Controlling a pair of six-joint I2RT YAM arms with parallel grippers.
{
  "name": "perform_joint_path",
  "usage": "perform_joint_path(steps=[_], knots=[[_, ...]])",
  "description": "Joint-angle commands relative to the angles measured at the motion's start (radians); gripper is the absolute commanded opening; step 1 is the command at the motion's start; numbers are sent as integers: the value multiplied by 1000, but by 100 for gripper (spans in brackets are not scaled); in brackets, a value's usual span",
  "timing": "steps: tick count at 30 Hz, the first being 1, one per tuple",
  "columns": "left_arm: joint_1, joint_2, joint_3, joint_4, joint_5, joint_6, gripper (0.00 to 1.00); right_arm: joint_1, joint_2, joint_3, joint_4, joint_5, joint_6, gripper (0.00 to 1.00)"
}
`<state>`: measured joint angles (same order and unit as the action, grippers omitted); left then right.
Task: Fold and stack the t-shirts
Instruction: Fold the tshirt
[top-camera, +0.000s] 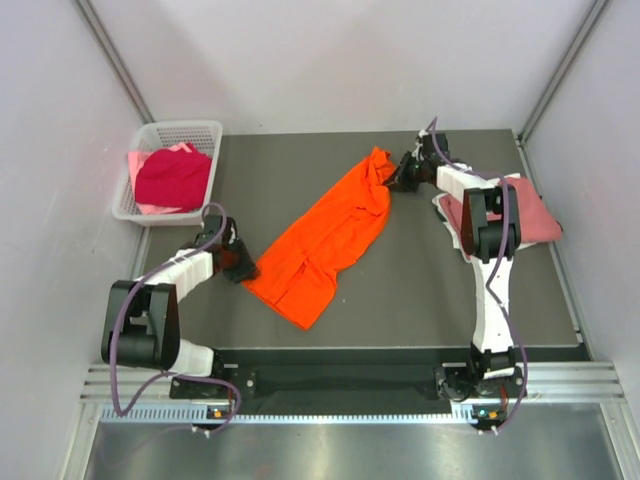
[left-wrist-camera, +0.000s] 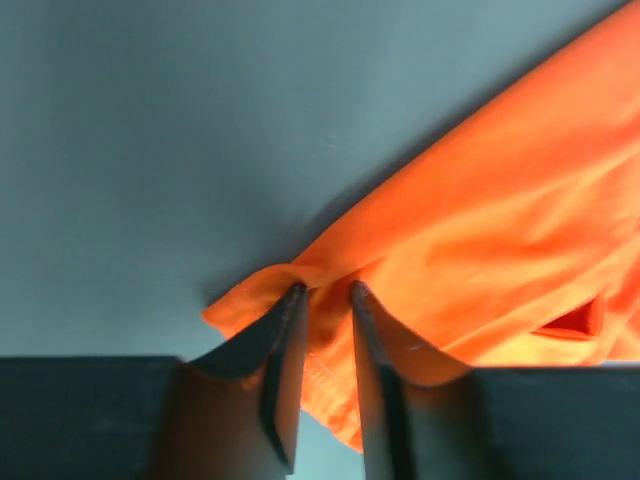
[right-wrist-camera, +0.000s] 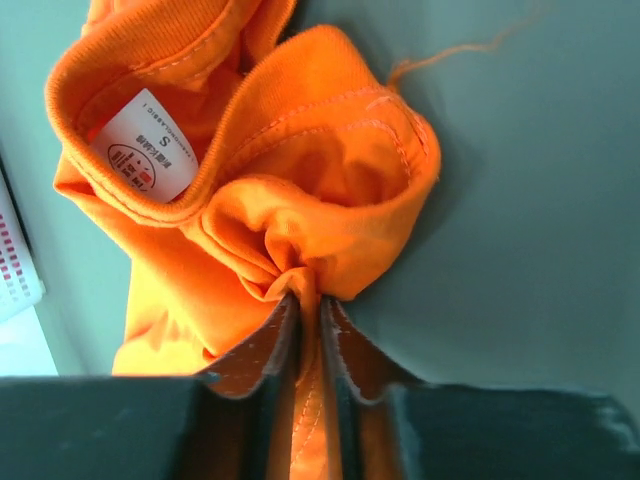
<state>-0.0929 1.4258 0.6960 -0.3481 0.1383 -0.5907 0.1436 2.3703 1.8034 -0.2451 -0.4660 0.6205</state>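
The bright orange t-shirt lies stretched in a long diagonal band across the dark table. My left gripper is closing on its lower left corner; the left wrist view shows the orange hem between the fingers. My right gripper is shut on the far upper end; the right wrist view shows bunched orange cloth by the collar with its white size label. A folded dusty rose t-shirt lies at the right under the right arm. A crimson t-shirt lies in the basket on pale pink cloth.
A white lattice basket stands at the table's far left corner. The dark table ends at a metal rail along the near edge. Pale walls close in on the left, back and right.
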Motion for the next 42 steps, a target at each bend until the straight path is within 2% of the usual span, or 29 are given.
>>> perform_joint_path(steps=[1,2,7,11,12,17,18,26,30,33,36,37,39,42], knots=[[2,28,-55,83,95,-7,26,16,50,65,-54,-16,-24,7],[2,30,-75,96,118,-12,24,14,64,88,-57,-20,-24,5],[-39,-25,-151,142,164,-55,1,8,109,158,-63,-26,-10,4],[-171,-60,-190,147,133,-122,0,-10,164,252,-79,-51,7,4],[-236,-70,-194,156,112,-161,0,-12,167,260,-77,-51,10,5],[-415,-76,-225,227,95,-283,0,-21,176,284,-76,-63,2,5],[-474,-68,-224,248,87,-320,0,-22,176,283,-76,-65,-1,5],[-741,33,-142,408,61,-491,0,-19,181,307,-80,-72,-2,5],[-817,88,-78,448,46,-544,0,-18,178,306,-79,-66,1,5],[-835,59,-62,425,20,-526,0,-18,175,309,-76,-60,-2,5],[-852,-32,-72,309,-67,-499,11,-19,179,330,-79,-40,-5,6],[-852,-57,-82,278,-81,-494,19,-21,184,346,-82,-33,-4,6],[-851,-126,-92,207,-118,-485,29,-22,184,356,-82,-20,-4,7],[-840,-197,-84,129,-173,-466,41,-21,175,361,-74,3,-7,15]])
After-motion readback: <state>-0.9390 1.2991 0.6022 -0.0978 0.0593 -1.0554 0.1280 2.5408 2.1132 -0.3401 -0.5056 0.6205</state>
